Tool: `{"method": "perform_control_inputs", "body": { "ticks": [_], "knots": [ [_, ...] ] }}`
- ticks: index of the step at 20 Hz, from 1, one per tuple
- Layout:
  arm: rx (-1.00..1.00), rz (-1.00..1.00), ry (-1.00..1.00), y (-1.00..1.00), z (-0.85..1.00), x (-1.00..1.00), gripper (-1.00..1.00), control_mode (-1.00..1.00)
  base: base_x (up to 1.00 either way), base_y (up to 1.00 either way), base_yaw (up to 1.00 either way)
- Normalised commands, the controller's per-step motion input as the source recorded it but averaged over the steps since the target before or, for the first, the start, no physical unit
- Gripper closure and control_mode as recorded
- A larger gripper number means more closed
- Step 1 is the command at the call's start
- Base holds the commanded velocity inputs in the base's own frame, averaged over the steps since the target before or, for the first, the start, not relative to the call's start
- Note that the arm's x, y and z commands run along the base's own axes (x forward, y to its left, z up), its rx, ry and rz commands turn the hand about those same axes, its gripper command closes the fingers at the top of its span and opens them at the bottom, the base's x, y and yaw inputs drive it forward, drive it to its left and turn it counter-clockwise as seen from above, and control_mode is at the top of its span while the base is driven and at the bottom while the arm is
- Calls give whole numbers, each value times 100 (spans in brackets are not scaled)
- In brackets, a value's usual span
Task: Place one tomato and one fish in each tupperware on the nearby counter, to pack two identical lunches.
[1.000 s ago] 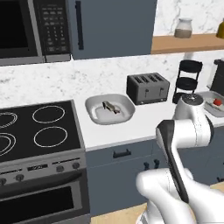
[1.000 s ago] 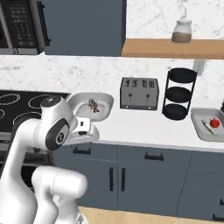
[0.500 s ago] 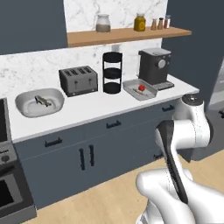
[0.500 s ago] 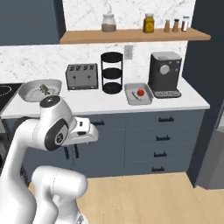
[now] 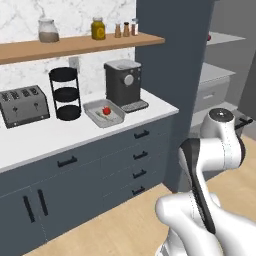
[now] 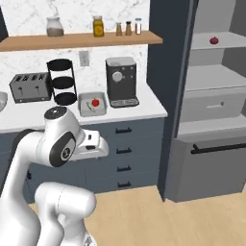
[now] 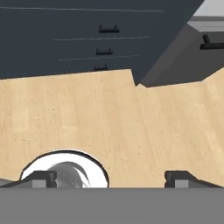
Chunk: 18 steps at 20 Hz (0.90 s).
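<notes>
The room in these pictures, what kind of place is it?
A kitchen, rendered. A toaster and a coffee machine stand on a white counter over dark drawers, and jars sit on a wooden shelf above.

Finding no readable text, label, brand, number or sign anywhere. Showing an unreadable label on the yellow jar, and blank fronts on the other jars [image 5: 98, 28] along the shelf [image 5: 75, 46], the coffee machine [image 5: 123, 83] and the toaster [image 5: 22, 105].

tomato [image 5: 106, 110]: red, in grey tupperware [image 5: 116, 119] | counter [image 5: 45, 137]: white
</notes>
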Motion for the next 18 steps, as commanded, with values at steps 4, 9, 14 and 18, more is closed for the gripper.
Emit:
{"method": "perform_control_inputs", "body": {
  "ticks": [4, 9, 14, 18],
  "knots": [
    [0, 0, 0, 0, 0, 0, -100, 100, 83, -100, 0],
    [0, 0, 0, 0, 0, 0, -100, 100, 87, -100, 8],
    [0, 0, 0, 0, 0, 0, -100, 100, 87, -100, 14],
    [0, 0, 0, 0, 0, 0, -100, 100, 85, -100, 14]
  ]
}}
